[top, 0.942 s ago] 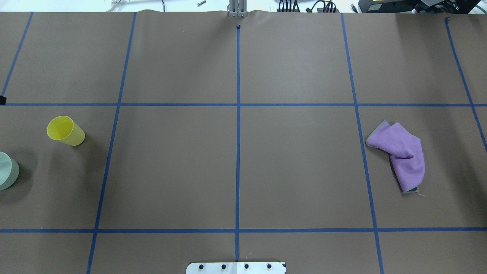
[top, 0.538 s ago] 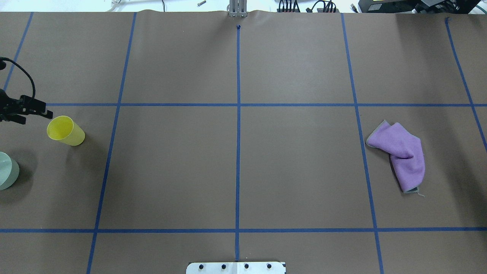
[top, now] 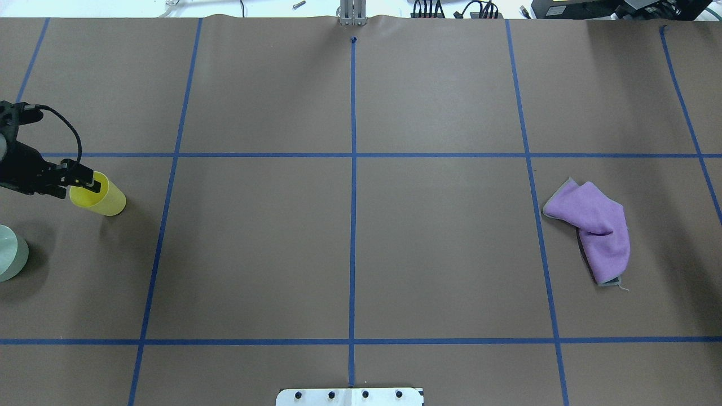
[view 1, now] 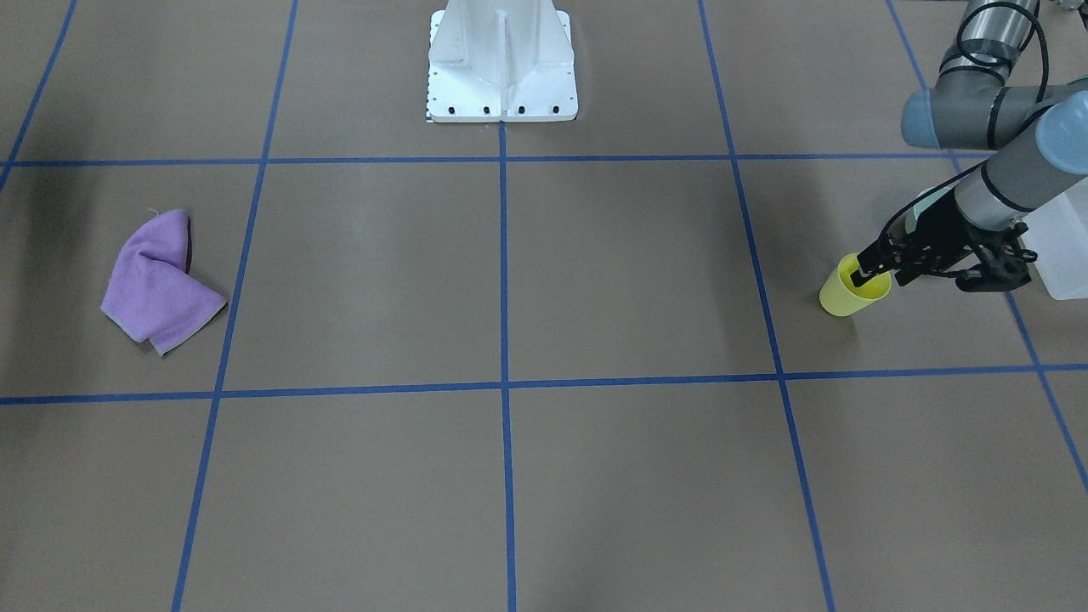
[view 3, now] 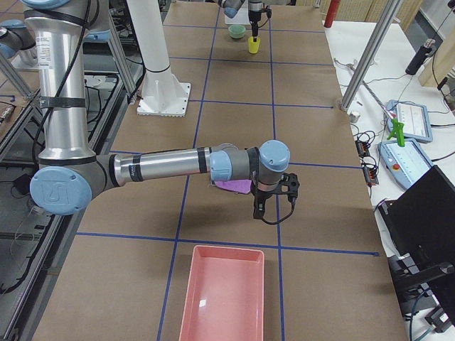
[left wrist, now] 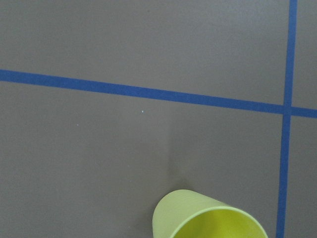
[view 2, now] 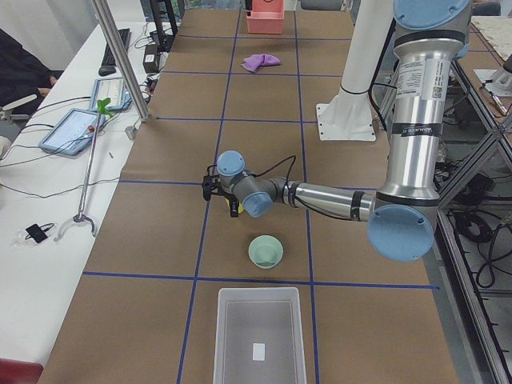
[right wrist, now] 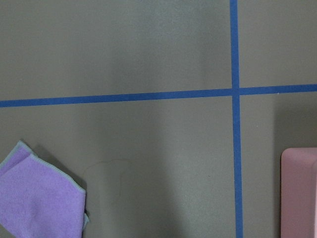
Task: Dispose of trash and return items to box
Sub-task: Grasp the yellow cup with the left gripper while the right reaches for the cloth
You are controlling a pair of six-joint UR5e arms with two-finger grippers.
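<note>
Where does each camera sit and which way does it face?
Front-facing: across the table, facing the robot base; left gripper at yellow cup.
Overhead: behind the robot, looking down; base edge, left gripper.
Exterior left: table's left end; left arm near, box nearest.
Exterior right: right end; right arm near.
Left wrist: down at cup.
Right wrist: down at purple cloth.
Shared: overhead and front-facing both show cup and cloth.

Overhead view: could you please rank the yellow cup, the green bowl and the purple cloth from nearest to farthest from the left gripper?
From the left gripper:
1. yellow cup, right at the gripper, far left.
2. green bowl, at the left edge, nearer the robot.
3. purple cloth, far across on the right.
</note>
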